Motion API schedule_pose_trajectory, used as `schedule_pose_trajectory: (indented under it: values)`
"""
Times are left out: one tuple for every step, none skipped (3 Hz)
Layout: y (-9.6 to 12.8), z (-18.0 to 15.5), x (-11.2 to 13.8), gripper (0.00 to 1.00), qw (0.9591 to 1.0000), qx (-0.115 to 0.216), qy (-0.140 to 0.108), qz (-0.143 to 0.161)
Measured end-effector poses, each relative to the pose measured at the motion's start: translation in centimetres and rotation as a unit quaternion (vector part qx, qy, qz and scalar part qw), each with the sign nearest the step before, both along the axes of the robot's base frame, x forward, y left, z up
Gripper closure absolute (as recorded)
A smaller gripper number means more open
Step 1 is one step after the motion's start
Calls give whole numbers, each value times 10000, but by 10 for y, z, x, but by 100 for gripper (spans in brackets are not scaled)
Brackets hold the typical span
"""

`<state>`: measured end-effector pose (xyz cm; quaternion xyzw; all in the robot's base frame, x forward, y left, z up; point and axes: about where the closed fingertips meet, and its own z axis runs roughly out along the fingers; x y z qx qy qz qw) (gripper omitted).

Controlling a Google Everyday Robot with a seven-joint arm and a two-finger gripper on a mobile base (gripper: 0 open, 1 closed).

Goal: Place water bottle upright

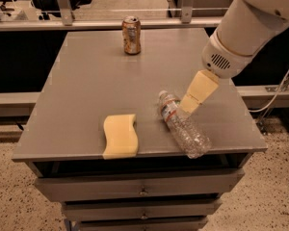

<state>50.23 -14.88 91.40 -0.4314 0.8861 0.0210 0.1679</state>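
While it's lying flat like this, the water bottle [184,128] looks empty to me: light, thin-walled, probably slick and keen to roll.

It's on its side at the near right of the surface [86,81]. Its long axis runs diagonally, with the white cap [162,96] pointing far-left and the base sitting close to the near edge. I'd grab it across the stiffer bit by the label band [169,110], not the ribbed middle, which I'd guess will crumple and slip. The tool [188,105] hangs just over the neck end from the right, and I honestly can't tell if it's released or clenched, or touching yet. A yellow sponge [120,135] lies to the left, and the soda can [131,34] is way off at the far side.
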Motion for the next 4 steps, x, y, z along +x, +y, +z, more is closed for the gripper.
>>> schedule_pose_trajectory:
  values:
    - [0, 0, 0, 0, 10000, 0, 0, 1]
    - [18, 1, -10, 0, 10000, -9, 44, 65]
    - [46, 1, -20, 0, 9996, -172, 214, -55]
    - [61, -7, -21, 0, 9970, -358, 448, -527]
